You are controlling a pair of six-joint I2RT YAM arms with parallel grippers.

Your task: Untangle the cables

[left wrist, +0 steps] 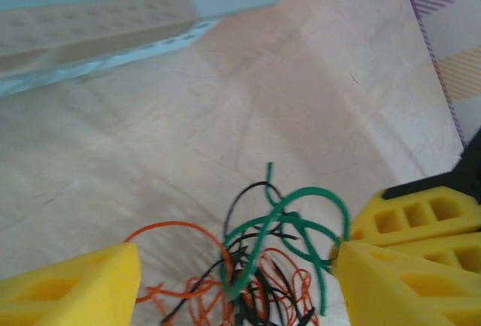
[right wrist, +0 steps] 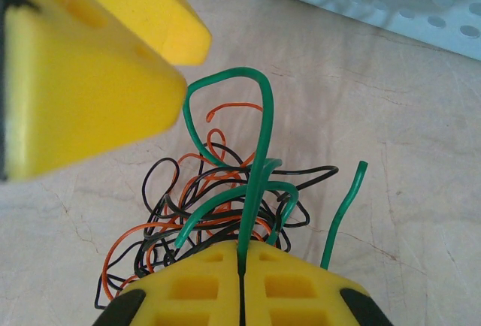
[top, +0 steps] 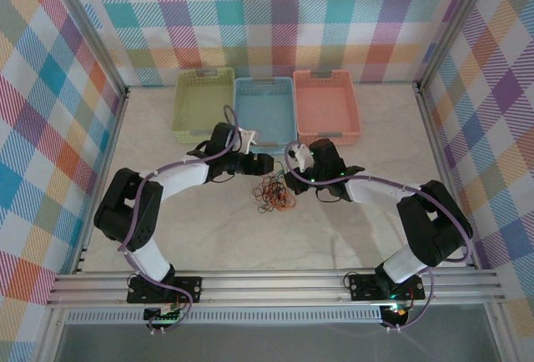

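The cables [top: 274, 195] lie in one small heap on the counter [top: 209, 237], just in front of the blue basket [top: 264, 112] and between the two arms. I judge that the task is at its beginning. No cable lies alone yet, and nothing is seen in the three baskets. Only one green cable [right wrist: 267, 123] is partly lifted out of the heap, so nearly all the separating is left to do.

The heap is made of very thin wires. The red-orange cables [left wrist: 169, 226] and the black cables [right wrist: 316, 170] curl in many small loops that cross over and under each other, close to the surface. The green one is a little thicker. It rises above them in a tall arch, and its lower part goes down into the knot. One free green end stands up beside the arch.

The right jaws are pressed together on the green cable, near its base. The left jaws stand apart, one on each side of the heap, and they hold nothing.
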